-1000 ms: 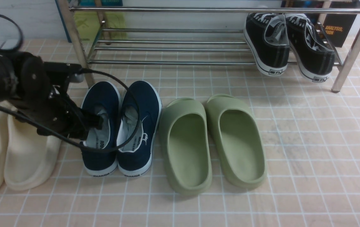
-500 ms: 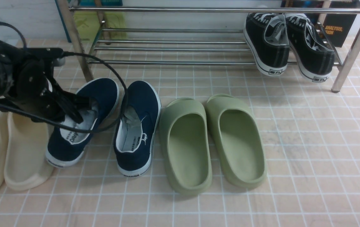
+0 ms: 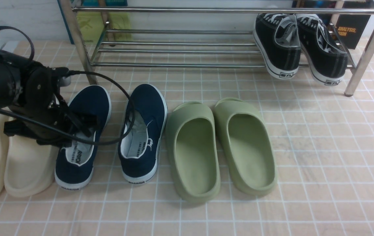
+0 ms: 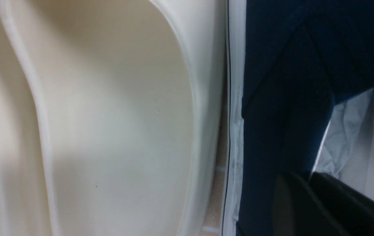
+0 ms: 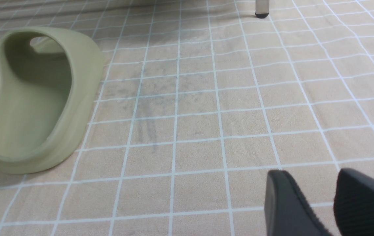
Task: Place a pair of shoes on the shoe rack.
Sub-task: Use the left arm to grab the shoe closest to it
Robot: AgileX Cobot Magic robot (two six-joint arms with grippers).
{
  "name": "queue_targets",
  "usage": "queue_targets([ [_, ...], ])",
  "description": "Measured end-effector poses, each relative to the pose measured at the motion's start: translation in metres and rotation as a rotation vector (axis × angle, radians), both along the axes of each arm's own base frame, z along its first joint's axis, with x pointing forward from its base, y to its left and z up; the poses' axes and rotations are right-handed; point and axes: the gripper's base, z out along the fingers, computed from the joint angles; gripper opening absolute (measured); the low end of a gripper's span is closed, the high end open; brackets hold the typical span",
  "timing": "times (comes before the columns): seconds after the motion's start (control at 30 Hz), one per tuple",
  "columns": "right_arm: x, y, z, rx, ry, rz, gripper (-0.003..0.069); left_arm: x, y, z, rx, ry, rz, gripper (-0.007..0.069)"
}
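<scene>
Shifted since half a second ago: the left navy shoe (image 3: pixel 78 157), then slewed with its toe toward its mate, now lies straighter, toe toward the shoe rack (image 3: pixel 180 65), sole on the tiled table (image 3: pixel 321 147).

- Left navy shoe: in front of the rack's left leg, not on a shelf; just beside the cream slide (image 3: pixel 26 164), a sliver of tile between them in the left wrist view.
- Right navy shoe (image 3: pixel 144 131): apart from its mate, a strip of tile between; beside the olive slides (image 3: pixel 193 150).
- Left pincer (image 3: pixel 87 126): clamped on the left navy shoe's side wall at the opening, one finger outside on the canvas, one inside on the white lining.
- Right pincer (image 5: pixel 311 177): fingers apart, holding nothing, above bare tile.
- Black sneakers (image 3: pixel 280 46): on the rack's lower bars, right end, heels overhanging.
</scene>
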Motion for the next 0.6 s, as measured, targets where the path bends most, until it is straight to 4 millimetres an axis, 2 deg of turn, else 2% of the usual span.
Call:
queue_targets([
  [0.03, 0.000, 0.000, 0.000, 0.000, 0.000, 0.000, 0.0237, 0.002, 0.000, 0.001, 0.001, -0.020, -0.008, 0.0158],
  [0.07, 0.000, 0.000, 0.000, 0.000, 0.000, 0.000, 0.0237, 0.002, 0.000, 0.001, 0.002, -0.023, -0.010, 0.0167],
  [0.17, 0.000, 0.000, 0.000, -0.001, 0.000, 0.000, 0.0237, 0.005, 0.000, 0.001, 0.004, -0.051, -0.021, 0.0321],
  [0.27, 0.000, 0.000, 0.000, -0.001, 0.000, 0.000, 0.0237, 0.007, 0.000, -0.004, 0.025, -0.040, -0.033, 0.0367],
  [0.37, 0.000, 0.000, 0.000, -0.001, 0.000, 0.000, 0.0237, 0.010, 0.001, -0.016, 0.047, -0.004, -0.042, 0.0320],
  [0.47, 0.000, 0.000, 0.000, -0.001, 0.000, 0.000, 0.0237, 0.012, 0.002, -0.026, 0.082, 0.032, -0.055, 0.0167],
  [0.5, 0.000, 0.000, 0.000, -0.001, 0.000, 0.000, 0.0237, 0.012, 0.002, -0.026, 0.084, 0.032, -0.056, 0.0145],
  [0.53, 0.000, 0.000, 0.000, -0.001, 0.001, 0.000, 0.0237, 0.011, 0.003, -0.023, 0.086, 0.032, -0.053, 0.0077],
  [0.6, 0.000, 0.000, 0.000, -0.001, 0.001, 0.000, 0.0237, 0.010, 0.003, -0.015, 0.083, 0.033, -0.045, 0.0043],
])
